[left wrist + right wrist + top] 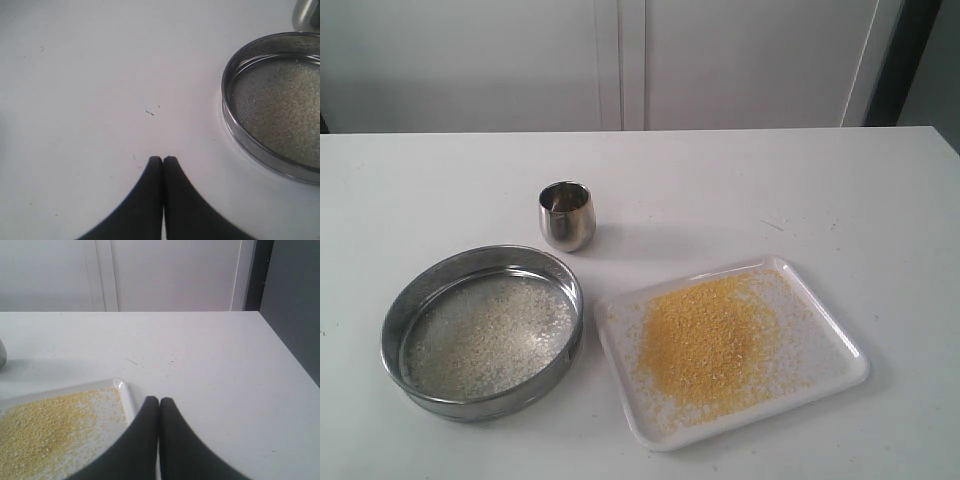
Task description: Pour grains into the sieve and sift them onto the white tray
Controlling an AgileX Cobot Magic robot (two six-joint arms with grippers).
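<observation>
On the white table (pixel 820 190), the sieve (pixel 480 408) sits at left with pale whitish grains (pixel 485 335) spread across its mesh. Just beside it is the white tray (pixel 825 350), which holds a loose heap of fine yellow-orange grains (pixel 705 340) thinning to scattered specks toward the rim. A small steel cup (pixel 566 215) stands upright behind the two, apart from both. The left fingers (pixel 156 167) are pressed together, holding nothing, over bare table near the sieve. The right fingers (pixel 151 407) are likewise closed and empty, by a corner of the tray.
</observation>
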